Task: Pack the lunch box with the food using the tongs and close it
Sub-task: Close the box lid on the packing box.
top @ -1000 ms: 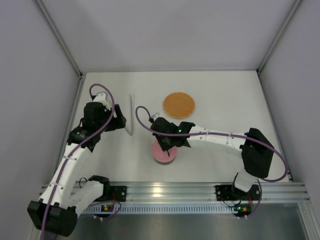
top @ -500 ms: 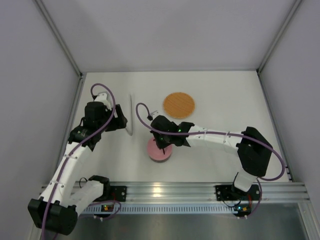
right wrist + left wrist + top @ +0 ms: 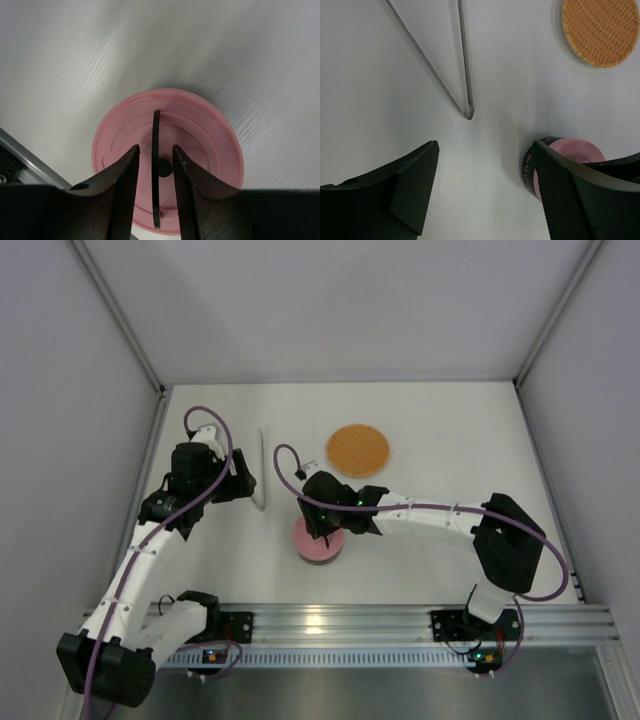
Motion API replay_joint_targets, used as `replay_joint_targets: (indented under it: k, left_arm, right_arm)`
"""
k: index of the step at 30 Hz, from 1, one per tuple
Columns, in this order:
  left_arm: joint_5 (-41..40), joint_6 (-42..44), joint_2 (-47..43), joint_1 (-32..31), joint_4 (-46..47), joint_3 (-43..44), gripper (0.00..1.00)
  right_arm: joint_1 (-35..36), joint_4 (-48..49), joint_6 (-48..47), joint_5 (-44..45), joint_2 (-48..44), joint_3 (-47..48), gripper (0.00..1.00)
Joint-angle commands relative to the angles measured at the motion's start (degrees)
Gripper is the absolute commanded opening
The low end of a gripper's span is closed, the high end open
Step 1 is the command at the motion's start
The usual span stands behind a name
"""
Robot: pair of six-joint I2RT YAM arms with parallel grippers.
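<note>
The lunch box (image 3: 318,542) stands near the table's front middle with its pink lid (image 3: 200,130) on top. The bowl is almost wholly hidden under the lid. My right gripper (image 3: 155,147) hangs straight over the lid, open a little. The thin black handle (image 3: 156,125) stands between its fingers, with a gap on each side. The tongs (image 3: 262,472) lie flat on the table to the left, their joined end (image 3: 468,112) toward my left gripper (image 3: 485,150), which is open and holds nothing. No food shows in any view.
A flat orange-brown woven plate (image 3: 357,450) lies behind the lunch box, also at the top right (image 3: 600,30) of the left wrist view. Grey walls close in the table on three sides. An aluminium rail (image 3: 330,620) runs along the near edge.
My right gripper carried the lid slightly left and then parted its fingers off the black handle. The left arm has barely moved.
</note>
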Motion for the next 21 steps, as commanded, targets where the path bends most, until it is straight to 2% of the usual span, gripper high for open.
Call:
replay_joint_targets:
  k: [1, 13, 21]
  left_arm:
    - [0.64, 0.59, 0.26, -0.23, 0.88, 0.05, 0.80]
    - [0.81, 0.68, 0.61, -0.23, 0.89, 0.05, 0.80]
    - [0.99, 0.59, 0.96, -0.23, 0.97, 0.05, 0.80]
  right_arm:
    - [-0.72, -6.05, -0.86, 3.63, 0.24, -2.77, 0.34]
    - [-0.28, -7.46, -2.35, 5.56, -3.63, -0.14, 0.36]
    - [0.94, -8.43, -3.41, 7.23, -4.86, 0.74, 0.41]
